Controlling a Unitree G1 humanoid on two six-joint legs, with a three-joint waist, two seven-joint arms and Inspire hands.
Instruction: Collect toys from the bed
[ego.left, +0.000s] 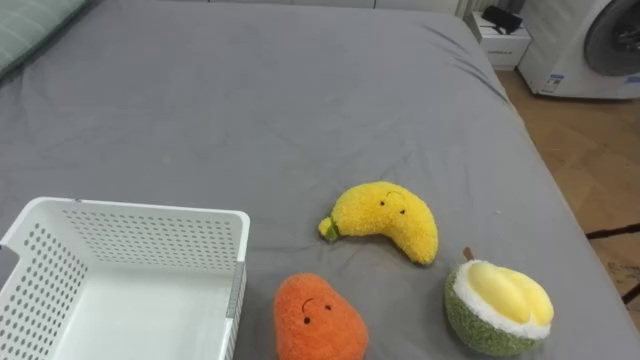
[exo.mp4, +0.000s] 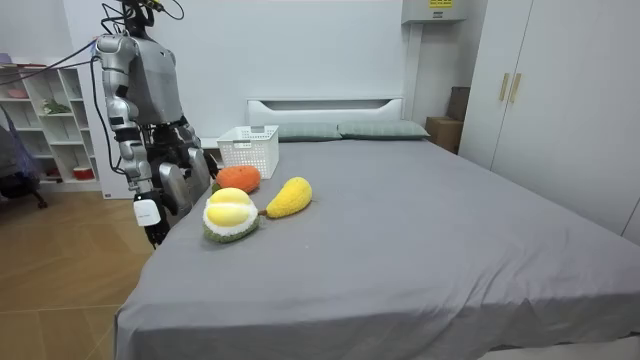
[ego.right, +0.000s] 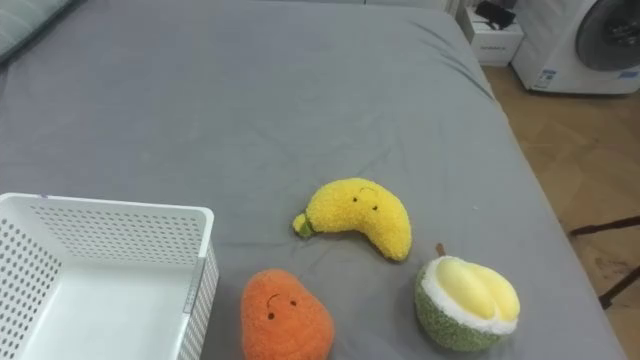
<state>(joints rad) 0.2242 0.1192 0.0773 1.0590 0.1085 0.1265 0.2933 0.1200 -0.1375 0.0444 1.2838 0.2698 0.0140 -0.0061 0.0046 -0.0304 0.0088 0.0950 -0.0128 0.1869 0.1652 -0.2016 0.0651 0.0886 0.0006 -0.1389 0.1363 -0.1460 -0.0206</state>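
Three plush toys lie on the grey bed (ego.left: 250, 90). A yellow banana toy (ego.left: 385, 218) sits in the middle. An orange round toy (ego.left: 318, 320) lies nearer to me, just right of the white perforated basket (ego.left: 140, 212). A green and yellow durian toy (ego.left: 497, 308) rests at the lower right, close to the bed's edge. In the room view I stand at the bedside by the toys (exo.mp4: 232, 212), with the basket (exo.mp4: 250, 150) beyond them. My right hand (exo.mp4: 152, 230) hangs low beside my body, off the bed.
A washing machine (ego.left: 590, 45) and a small white cabinet (ego.left: 500, 40) stand past the bed's far right corner, on the wooden floor (ego.left: 590, 170). Pillows (exo.mp4: 340, 130) lie at the headboard. Shelves (exo.mp4: 50, 120) stand behind me.
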